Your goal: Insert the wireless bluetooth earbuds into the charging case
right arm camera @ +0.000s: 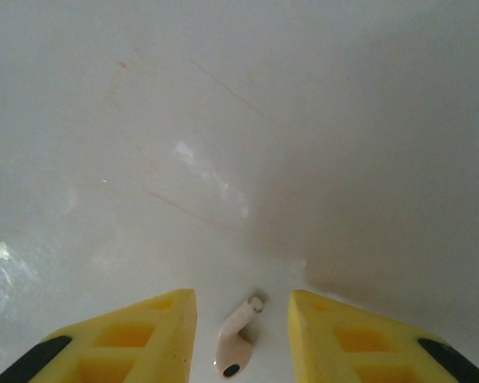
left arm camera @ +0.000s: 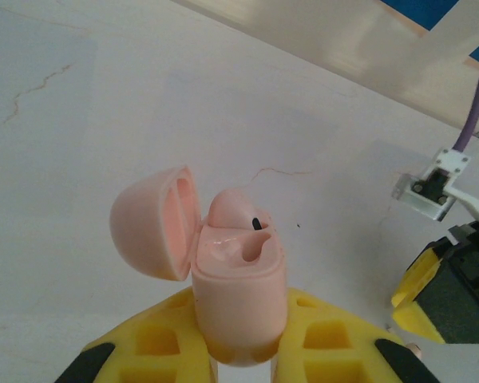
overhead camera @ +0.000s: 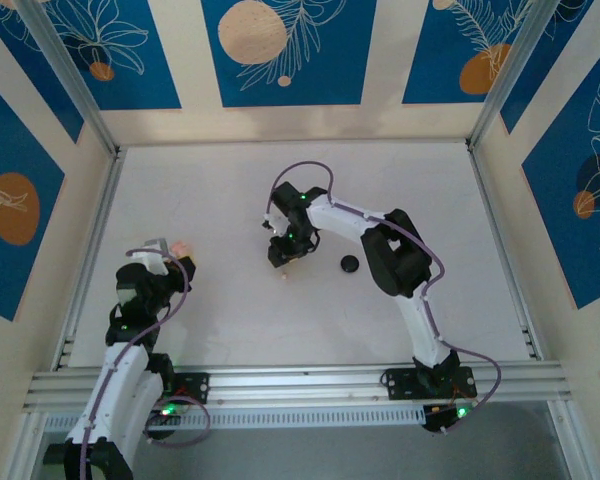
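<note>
My left gripper (left arm camera: 241, 339) is shut on a pale pink charging case (left arm camera: 238, 279), held upright with its lid (left arm camera: 152, 223) swung open to the left. A pinkish rounded earbud with a small black mark (left arm camera: 233, 211) sits in the far socket; the near socket (left arm camera: 254, 249) is empty. From above, the case (overhead camera: 181, 248) sits at the left gripper's tip. My right gripper (right arm camera: 242, 298) is open and low over the table. A pale pinkish-white earbud (right arm camera: 235, 341) lies flat between its yellow fingers (right arm camera: 148, 331), touching neither. The right gripper (overhead camera: 283, 260) hangs over mid-table.
A small black round disc (overhead camera: 349, 263) lies on the white table (overhead camera: 230, 190) just right of the right gripper. The right arm's elbow (overhead camera: 398, 255) stands beyond it. Aluminium frame posts and patterned walls (overhead camera: 280, 50) ring the table.
</note>
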Robot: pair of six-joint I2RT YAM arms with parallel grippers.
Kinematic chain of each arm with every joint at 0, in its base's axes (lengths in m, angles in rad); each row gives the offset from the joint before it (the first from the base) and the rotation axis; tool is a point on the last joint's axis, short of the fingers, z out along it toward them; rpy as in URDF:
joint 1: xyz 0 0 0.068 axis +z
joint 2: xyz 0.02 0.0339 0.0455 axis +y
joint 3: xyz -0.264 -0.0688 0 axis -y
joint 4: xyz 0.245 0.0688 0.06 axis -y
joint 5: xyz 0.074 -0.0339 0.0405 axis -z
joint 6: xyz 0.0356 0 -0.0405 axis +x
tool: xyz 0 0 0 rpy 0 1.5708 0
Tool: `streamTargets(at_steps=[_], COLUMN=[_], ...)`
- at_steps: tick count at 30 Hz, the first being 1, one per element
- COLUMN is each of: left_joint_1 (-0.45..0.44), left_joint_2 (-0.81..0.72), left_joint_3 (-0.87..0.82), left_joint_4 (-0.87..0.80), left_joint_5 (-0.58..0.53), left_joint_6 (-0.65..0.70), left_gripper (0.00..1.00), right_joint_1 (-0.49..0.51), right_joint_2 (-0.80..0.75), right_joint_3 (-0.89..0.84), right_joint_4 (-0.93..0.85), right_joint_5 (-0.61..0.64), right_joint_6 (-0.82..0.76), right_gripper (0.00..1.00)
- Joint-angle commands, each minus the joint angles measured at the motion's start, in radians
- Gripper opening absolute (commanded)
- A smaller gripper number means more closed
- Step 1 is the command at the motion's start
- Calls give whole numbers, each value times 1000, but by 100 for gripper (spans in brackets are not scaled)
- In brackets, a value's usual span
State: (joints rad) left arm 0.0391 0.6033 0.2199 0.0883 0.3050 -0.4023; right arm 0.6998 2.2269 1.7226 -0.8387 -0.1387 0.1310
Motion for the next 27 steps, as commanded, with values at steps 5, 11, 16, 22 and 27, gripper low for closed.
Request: streamTargets(at_steps=[5, 11, 16, 22, 27], left_joint_1=[13, 13, 13, 13, 13], left_joint_2=[-11, -11, -11, -11, -10], left_joint_3=[16, 16, 18, 19, 21], left_joint_4=[7, 5, 4, 5, 6], left_joint_5=[17, 16, 14, 14, 14], left_joint_6=[0, -1, 0, 2, 1], left_gripper=[13, 13, 13, 13, 13], right_joint_1=[9, 23, 35, 63, 97], right_joint_2=[41, 43, 43, 61, 86], right_joint_3=[40, 39, 31, 57, 96], right_joint_4=[-65, -75, -95, -124, -183], right_joint_5=[-59, -119, -134, -164, -181], right_joint_6=[-9, -27, -56, -119, -199], right_gripper=[33, 32, 31, 31, 30])
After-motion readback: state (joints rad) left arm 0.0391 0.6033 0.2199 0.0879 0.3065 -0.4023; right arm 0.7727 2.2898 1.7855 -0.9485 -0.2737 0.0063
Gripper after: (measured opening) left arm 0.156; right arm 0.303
